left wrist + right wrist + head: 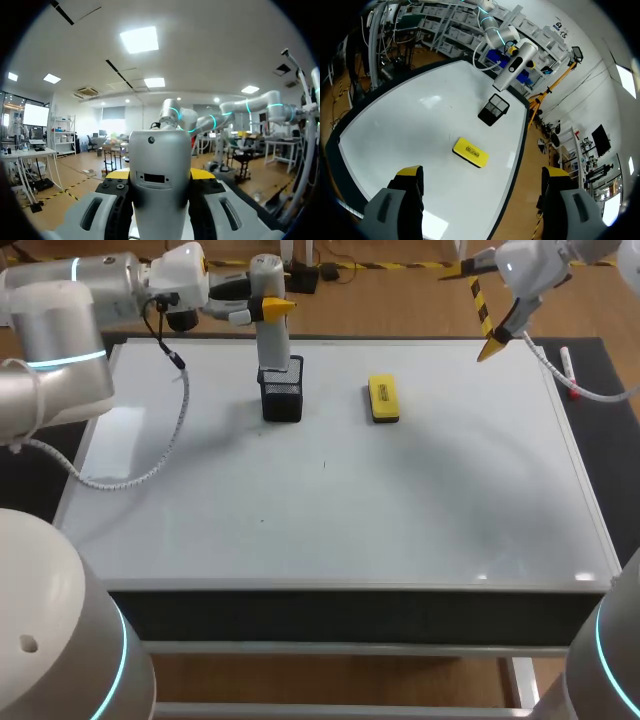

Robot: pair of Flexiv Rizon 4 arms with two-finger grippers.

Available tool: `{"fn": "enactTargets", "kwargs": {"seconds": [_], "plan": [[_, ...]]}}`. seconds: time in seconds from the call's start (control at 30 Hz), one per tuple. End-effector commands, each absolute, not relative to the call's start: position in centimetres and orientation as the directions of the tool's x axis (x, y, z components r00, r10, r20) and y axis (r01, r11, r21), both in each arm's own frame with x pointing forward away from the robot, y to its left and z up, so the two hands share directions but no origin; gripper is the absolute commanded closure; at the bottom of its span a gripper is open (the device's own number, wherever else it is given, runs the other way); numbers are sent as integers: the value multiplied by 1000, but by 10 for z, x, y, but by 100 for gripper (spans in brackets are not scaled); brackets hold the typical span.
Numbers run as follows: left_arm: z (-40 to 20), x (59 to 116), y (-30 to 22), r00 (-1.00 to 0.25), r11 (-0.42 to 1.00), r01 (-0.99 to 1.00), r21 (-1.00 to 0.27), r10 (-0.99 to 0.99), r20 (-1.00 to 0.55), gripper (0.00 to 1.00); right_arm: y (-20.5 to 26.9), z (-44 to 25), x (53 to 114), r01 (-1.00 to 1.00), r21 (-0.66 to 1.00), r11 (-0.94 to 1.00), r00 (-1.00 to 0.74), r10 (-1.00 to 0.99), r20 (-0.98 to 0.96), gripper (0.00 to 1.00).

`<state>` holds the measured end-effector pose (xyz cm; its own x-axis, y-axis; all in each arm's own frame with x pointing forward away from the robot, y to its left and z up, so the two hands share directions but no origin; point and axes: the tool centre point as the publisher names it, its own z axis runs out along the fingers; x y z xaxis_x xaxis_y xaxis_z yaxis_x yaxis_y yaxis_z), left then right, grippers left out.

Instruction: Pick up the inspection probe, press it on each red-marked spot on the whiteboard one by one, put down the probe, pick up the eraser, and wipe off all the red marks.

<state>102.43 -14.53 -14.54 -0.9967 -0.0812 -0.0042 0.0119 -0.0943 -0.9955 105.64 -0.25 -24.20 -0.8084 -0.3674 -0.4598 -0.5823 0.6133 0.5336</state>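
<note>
My left gripper [265, 308] is shut on the grey inspection probe [270, 325], which stands upright over the black mesh holder [282, 390] at the back of the whiteboard [330, 500]. I cannot tell whether the probe's lower end is inside the holder's mouth. In the left wrist view the probe [159, 195] fills the gap between the left gripper's [159, 175] yellow-tipped fingers. The yellow eraser [383, 398] lies flat to the holder's right. My right gripper [480, 310] hangs open above the back right edge. In its own view the eraser is ahead, with the holder [493, 110] and probe [512, 70] farther ahead. No red marks show.
A white marker pen with a red cap [568, 370] lies on the dark mat to the right of the board. My left arm's cable [170, 440] droops over the board's left part. Two tiny dark specks [323, 464] sit mid-board.
</note>
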Motion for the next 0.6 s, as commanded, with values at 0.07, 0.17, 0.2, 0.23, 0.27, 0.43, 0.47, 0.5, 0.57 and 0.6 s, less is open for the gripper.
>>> {"fn": "enactTargets", "kwargs": {"seconds": [0.07, 0.17, 0.2, 0.23, 0.27, 0.43, 0.47, 0.5, 0.57, 0.6], "plan": [[-155, 1044, -150, -1000, -99, 1, -995, -15, 0, 100, -3, -242, 1057, -583, 531, 615, -808, -371, -458, 0], [-159, 1051, -151, -1000, -104, -3, -995, -12, 4, 100, -3, -242, 1057, -583, 531, 615, -808, -371, -458, 0], [-161, 1053, -152, -1000, -104, -4, -995, -11, 5, 100, -3, -242, 1057, -583, 531, 615, -808, -371, -458, 0], [-162, 1055, -153, -1000, -104, -6, -995, -9, 7, 100, -3, -242, 1057, -583, 531, 615, -808, -371, -458, 0], [-164, 1057, -153, -1000, -105, -7, -994, -8, 8, 100, -3, -242, 1057, -583, 531, 615, -808, -371, -458, 0], [-171, 1064, -154, -1000, -109, -13, -994, -7, 14, 100, -3, -242, 1057, -583, 531, 615, -808, -371, -458, 0], [-172, 1064, -154, -1000, -110, -14, -994, -7, 15, 100, -3, -242, 1057, -583, 531, 615, -808, -371, -458, 0], [-173, 1065, -155, -1000, -110, -16, -994, -8, 17, 100, -3, -242, 1057, -583, 531, 615, -808, -371, -458, 0], [-176, 1065, -155, -1000, -107, -18, -994, -8, 19, 100, -3, -242, 1057, -583, 531, 615, -808, -371, -458, 0], [-177, 1065, -155, -1000, -108, -19, -994, -9, 20, 100, -3, -242, 1057, -583, 531, 615, -808, -371, -458, 0]]}}
